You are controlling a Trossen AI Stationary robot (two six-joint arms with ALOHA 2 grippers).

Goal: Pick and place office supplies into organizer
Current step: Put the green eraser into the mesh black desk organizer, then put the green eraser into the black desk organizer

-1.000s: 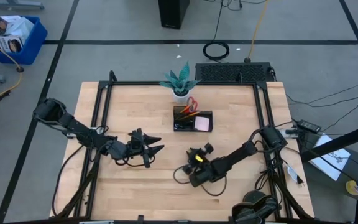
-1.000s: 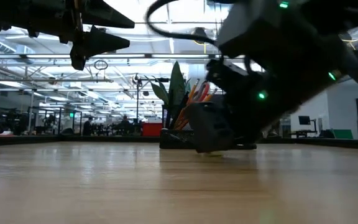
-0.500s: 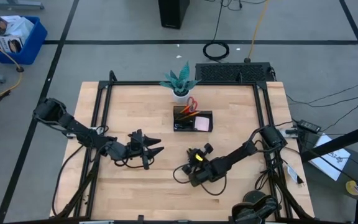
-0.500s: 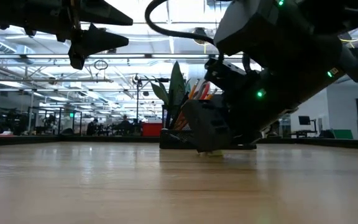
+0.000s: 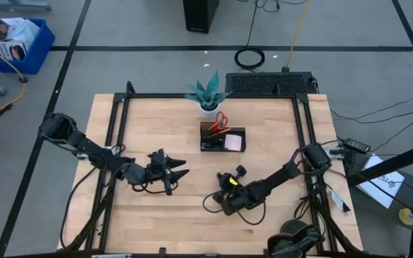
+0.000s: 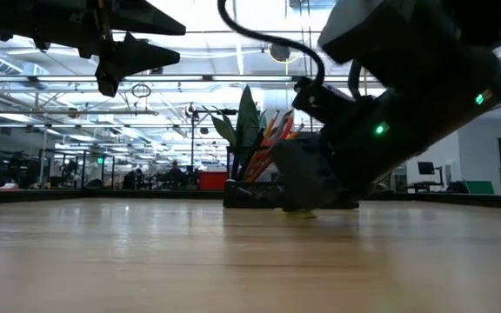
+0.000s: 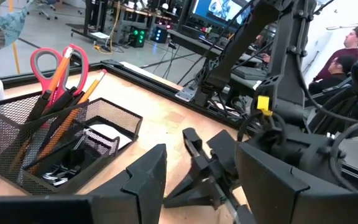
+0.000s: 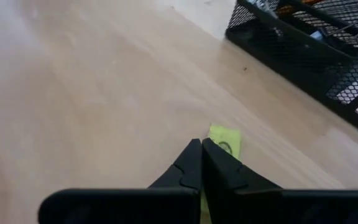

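Yellow-green clip (image 8: pixel 224 140), unlabelled, pinched between right fingers (image 8: pixel 191 167).

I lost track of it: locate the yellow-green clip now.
In the right wrist view the yellow-green clip lies on the table at the right gripper's shut fingertips, short of the organizer.

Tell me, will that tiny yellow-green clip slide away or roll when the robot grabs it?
Probably no rolling: the yellow-green clip looks flat and lies flat on the wooden table. It looks tiny and likely very light, so a nudge could skid it across the smooth wood. The right gripper has its fingers together right at the clip's edge, so the grip may be shallow and could slip.
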